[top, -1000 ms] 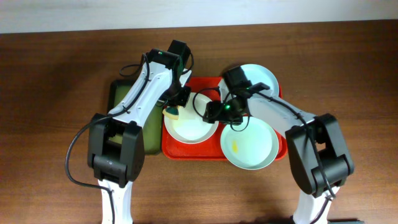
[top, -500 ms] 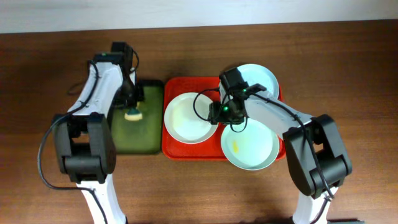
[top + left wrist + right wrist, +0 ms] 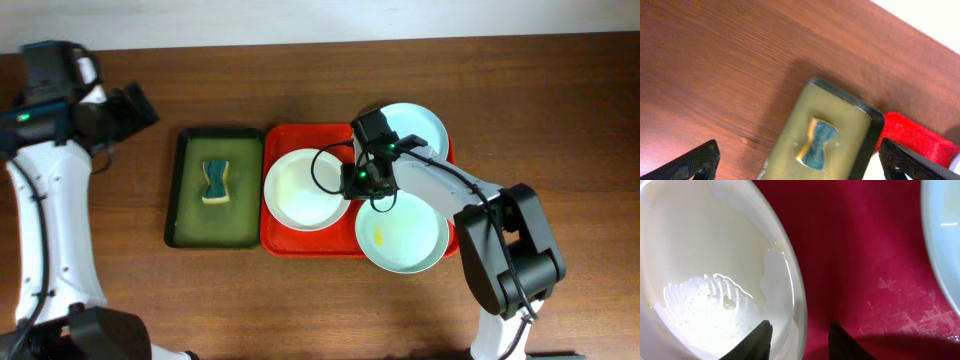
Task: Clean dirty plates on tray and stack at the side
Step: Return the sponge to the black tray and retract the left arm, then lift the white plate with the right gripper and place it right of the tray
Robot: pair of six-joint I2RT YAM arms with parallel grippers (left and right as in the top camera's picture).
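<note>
On the red tray (image 3: 345, 246) lie three plates: a white plate (image 3: 300, 190) at the left, a pale blue plate (image 3: 420, 125) at the back right, and a mint-green plate (image 3: 405, 235) with a yellow smear at the front right. My right gripper (image 3: 352, 182) is low at the white plate's right rim (image 3: 801, 311). One finger (image 3: 762, 340) is inside the plate and the other is over the tray (image 3: 865, 255), and neither touches the rim. My left gripper (image 3: 138, 105) is wide open and empty, high at the far left.
A dark green basin (image 3: 180, 215) lies left of the tray with a blue-and-yellow sponge (image 3: 215, 181) in it. The left wrist view looks down on that sponge (image 3: 817, 142) and the basin (image 3: 840, 107). Bare wooden table surrounds both.
My left arm carried the sponge from the white plate to the basin, let it go there and swung away to the far left, jaws opening. My right jaws narrowed around the white plate's rim.
</note>
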